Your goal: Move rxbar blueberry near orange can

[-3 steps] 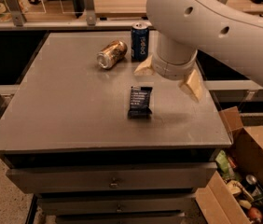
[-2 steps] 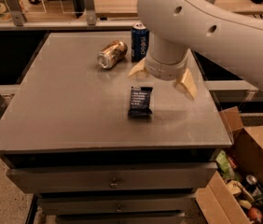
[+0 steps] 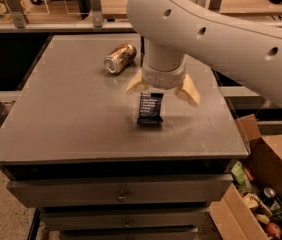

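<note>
Just behind the rxbar blueberry [image 3: 150, 108] hangs the hand [image 3: 162, 90], fingers [image 3: 188, 90] spread, arm [image 3: 231, 39] cropped.

The gripper [image 3: 163, 90] has swung left, over the rxbar blueberry [image 3: 150, 109].

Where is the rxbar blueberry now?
In the camera view, the rxbar blueberry lies on the table near its middle, just under the open gripper; the orange can is farther back, to the left.

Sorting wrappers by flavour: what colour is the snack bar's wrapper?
Dark navy with white text, camera view. The gripper hangs open just over the rxbar blueberry.
</note>
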Robot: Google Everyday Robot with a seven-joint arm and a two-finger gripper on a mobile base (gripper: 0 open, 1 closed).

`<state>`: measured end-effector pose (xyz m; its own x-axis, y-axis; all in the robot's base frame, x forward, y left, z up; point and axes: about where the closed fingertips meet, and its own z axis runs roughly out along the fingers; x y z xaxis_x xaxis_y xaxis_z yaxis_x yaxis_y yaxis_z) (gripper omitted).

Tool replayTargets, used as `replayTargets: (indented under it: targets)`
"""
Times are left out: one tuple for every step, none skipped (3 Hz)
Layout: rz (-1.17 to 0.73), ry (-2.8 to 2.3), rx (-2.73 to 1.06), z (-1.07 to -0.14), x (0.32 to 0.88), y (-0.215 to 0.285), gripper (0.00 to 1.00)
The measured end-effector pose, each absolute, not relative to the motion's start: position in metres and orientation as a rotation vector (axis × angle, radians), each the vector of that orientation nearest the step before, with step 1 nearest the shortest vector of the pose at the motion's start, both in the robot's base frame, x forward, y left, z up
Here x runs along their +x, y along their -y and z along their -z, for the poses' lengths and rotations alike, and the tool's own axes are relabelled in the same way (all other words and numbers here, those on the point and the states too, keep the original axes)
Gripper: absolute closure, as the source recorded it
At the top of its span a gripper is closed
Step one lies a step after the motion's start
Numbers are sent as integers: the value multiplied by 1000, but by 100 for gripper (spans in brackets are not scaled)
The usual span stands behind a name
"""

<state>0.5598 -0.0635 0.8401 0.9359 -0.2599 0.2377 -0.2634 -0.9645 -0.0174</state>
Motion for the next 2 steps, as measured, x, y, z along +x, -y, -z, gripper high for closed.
replayTargets:
  targets:
    - [-328,333,3085,-835,554,49,0]
    - [-303,286,3086,-831,549,40,18]
